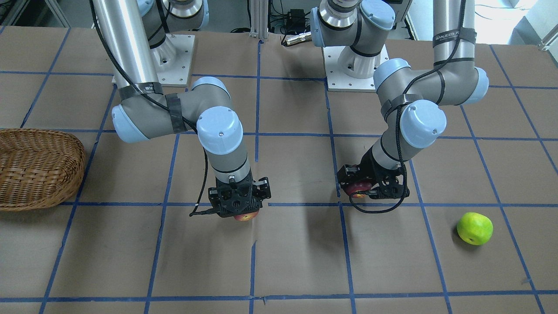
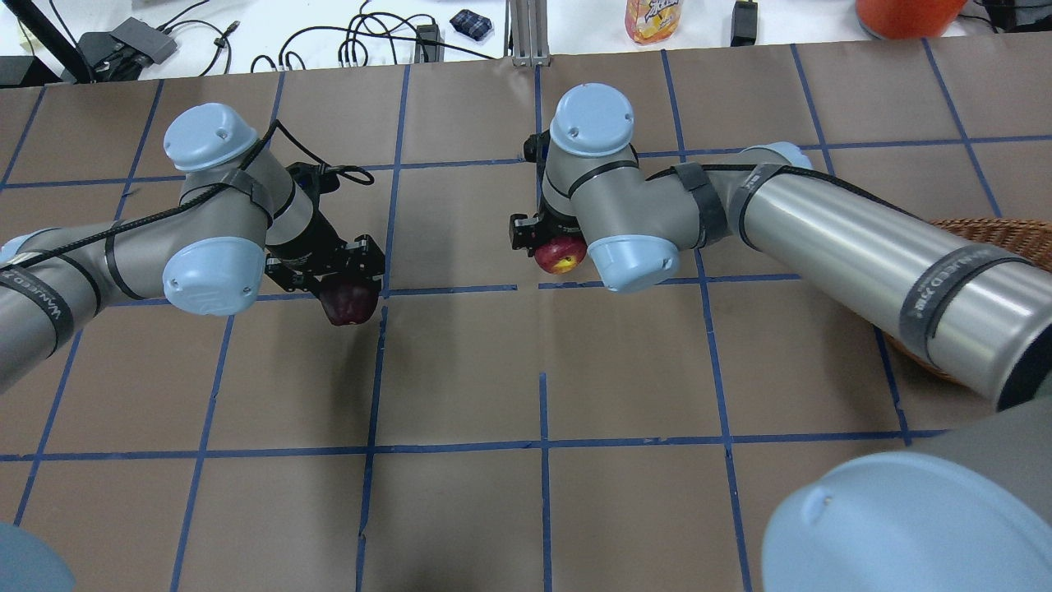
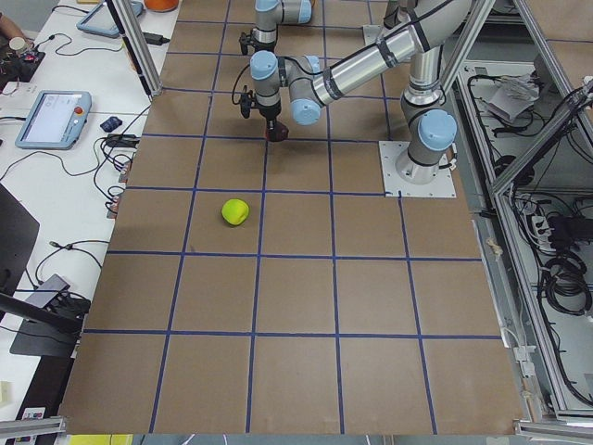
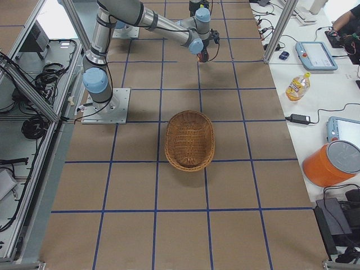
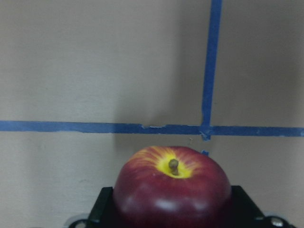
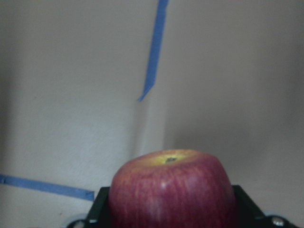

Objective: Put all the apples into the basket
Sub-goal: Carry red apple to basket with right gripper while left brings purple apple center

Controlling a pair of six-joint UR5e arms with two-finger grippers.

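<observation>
My left gripper point(image 1: 361, 189) is shut on the dark maroon apple point(image 1: 356, 187), which also shows in the overhead view point(image 2: 349, 304) and the left wrist view point(image 5: 172, 187). My right gripper point(image 1: 244, 213) is shut on the streaky red apple point(image 1: 246, 216), which also shows in the overhead view point(image 2: 560, 255) and the right wrist view point(image 6: 173, 192). Both apples are held low over the brown table. The lime green apple point(image 1: 474, 228) lies alone on the table, beyond my left gripper. The wicker basket point(image 1: 39, 168) stands partway along the table on my right side, with no apple in it point(image 4: 189, 139).
The table is brown paper with a blue tape grid point(image 2: 542, 448). Both arm bases are bolted at the table's robot side point(image 1: 355, 65). A side bench beyond the table's far edge holds cables, a juice bottle point(image 2: 653, 18) and an orange tub point(image 4: 332, 163).
</observation>
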